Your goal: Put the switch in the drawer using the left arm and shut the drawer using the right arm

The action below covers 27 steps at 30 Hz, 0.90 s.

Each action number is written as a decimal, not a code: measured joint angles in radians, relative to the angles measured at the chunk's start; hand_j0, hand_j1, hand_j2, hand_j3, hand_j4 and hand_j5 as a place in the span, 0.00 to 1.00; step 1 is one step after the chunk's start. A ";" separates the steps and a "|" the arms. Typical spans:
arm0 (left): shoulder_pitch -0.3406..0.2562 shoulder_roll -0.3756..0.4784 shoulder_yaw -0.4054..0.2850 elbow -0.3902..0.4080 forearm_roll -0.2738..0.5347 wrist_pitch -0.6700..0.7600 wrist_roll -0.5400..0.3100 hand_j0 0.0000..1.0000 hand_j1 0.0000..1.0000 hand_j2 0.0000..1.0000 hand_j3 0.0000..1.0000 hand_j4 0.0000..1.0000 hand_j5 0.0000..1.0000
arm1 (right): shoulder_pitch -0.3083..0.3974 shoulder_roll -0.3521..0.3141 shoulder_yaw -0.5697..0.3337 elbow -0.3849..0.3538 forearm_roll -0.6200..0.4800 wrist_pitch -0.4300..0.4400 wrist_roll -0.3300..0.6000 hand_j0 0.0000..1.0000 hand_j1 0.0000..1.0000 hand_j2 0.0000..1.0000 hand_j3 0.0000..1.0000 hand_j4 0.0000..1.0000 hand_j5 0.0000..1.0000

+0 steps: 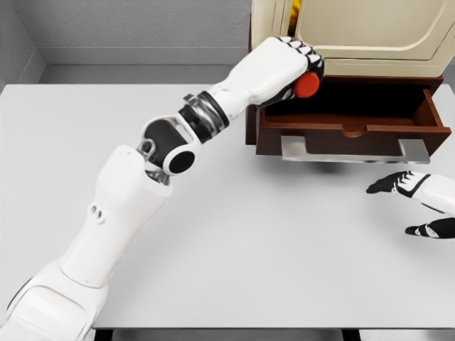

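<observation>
I am holding the switch [307, 85] in my curled left hand [288, 60] over the drawer [348, 117]; next, release. Right hand [412, 186] spread, waiting.

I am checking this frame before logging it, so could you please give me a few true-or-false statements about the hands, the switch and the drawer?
1. The drawer is pulled open. True.
2. The left hand holds the red switch above the open drawer. True.
3. The right hand grips the drawer's handle. False: it hangs open over the table, below and apart from the handle.
4. The switch lies on the drawer's floor. False: it is in the left hand at the drawer's left end.
</observation>
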 measured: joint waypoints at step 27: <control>-0.017 0.000 -0.061 0.004 -0.075 0.025 -0.001 0.63 0.63 0.63 0.63 0.63 0.63 | -0.005 0.003 0.000 0.000 -0.001 0.000 -0.001 0.90 0.90 0.90 0.90 0.90 0.90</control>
